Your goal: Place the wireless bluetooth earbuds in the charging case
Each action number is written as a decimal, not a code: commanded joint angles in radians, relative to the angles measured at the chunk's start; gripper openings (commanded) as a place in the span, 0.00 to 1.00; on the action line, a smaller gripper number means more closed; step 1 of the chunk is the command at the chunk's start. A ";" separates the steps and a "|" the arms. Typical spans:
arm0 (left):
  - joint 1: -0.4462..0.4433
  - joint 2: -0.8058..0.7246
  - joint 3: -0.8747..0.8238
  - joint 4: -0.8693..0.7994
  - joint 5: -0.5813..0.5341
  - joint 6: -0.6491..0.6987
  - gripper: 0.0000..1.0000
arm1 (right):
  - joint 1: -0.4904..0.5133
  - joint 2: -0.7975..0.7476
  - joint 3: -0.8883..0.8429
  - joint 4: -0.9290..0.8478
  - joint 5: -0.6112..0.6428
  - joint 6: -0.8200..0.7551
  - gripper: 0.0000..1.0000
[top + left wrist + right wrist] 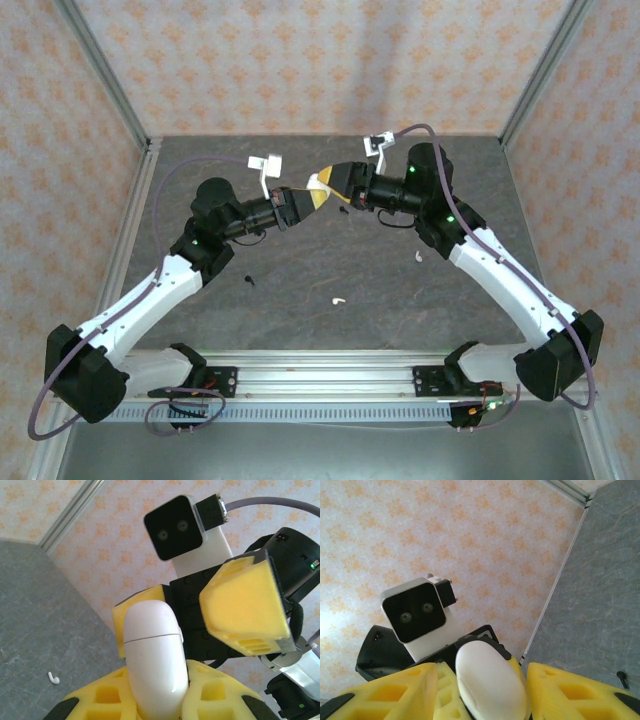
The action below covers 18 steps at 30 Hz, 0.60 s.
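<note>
Nearby, white earbud [339,299], black earbud [249,279] on table [300,262]

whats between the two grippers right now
The closed white charging case, held by the left gripper, its top between the open fingers of the right gripper. The left wrist view shows it best.

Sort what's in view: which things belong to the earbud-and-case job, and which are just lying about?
Job:
- white charging case, clamped in left gripper, right gripper open around its top
- white earbud
- second white earbud
- black earbud

Lying about:
- dark item by the right gripper, too small to identify, so unsorted
</note>
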 commanded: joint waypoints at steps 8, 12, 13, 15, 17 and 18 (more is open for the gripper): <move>-0.004 -0.014 0.054 0.030 0.046 -0.008 0.00 | 0.015 0.002 -0.010 0.014 -0.028 -0.045 0.37; -0.009 -0.012 0.064 -0.021 0.048 0.030 0.00 | 0.016 0.006 -0.010 0.014 -0.039 -0.058 0.25; -0.009 -0.014 0.067 -0.046 0.046 0.047 0.00 | 0.015 0.006 -0.011 0.014 -0.041 -0.065 0.23; -0.010 -0.020 0.081 -0.106 0.036 0.084 0.00 | 0.015 0.001 -0.010 0.002 -0.043 -0.092 0.20; -0.009 -0.028 0.096 -0.181 0.027 0.136 0.14 | 0.015 -0.002 -0.007 -0.020 -0.038 -0.127 0.19; -0.010 -0.031 0.103 -0.215 0.025 0.157 0.30 | 0.016 -0.005 0.001 -0.037 -0.029 -0.147 0.19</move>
